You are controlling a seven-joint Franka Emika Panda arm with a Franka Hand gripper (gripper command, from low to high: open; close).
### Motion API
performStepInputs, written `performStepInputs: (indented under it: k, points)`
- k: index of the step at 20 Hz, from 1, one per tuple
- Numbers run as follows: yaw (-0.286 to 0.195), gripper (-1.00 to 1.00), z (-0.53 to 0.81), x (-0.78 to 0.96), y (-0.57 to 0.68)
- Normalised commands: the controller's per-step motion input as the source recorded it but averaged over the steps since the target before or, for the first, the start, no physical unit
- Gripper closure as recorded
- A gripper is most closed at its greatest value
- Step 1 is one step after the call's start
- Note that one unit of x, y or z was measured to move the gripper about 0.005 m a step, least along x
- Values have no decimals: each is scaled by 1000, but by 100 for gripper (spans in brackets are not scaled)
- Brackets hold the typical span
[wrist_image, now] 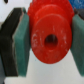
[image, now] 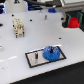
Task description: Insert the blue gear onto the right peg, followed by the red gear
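The blue gear lies flat on the right half of the grey black-framed plate. The right peg is hidden by it. The plate's left pin stands bare. At the exterior view's right, the red gear hangs above the table's far edge in my gripper. In the wrist view the red gear fills the space between the two teal pads. Its hub and centre hole face the camera. Both pads press its toothed rim, so my gripper is shut on it.
A pale wooden block-like object stands at the exterior view's left. A small dark upright piece sits farther back. Dark blue items lie along the far edge of the white table.
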Motion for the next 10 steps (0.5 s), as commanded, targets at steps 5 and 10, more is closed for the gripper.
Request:
performStepInputs:
  k: [5, 10]
  points:
    - [0, 100, 88, 682, -262]
    - [0, 100, 39, 574, -286]
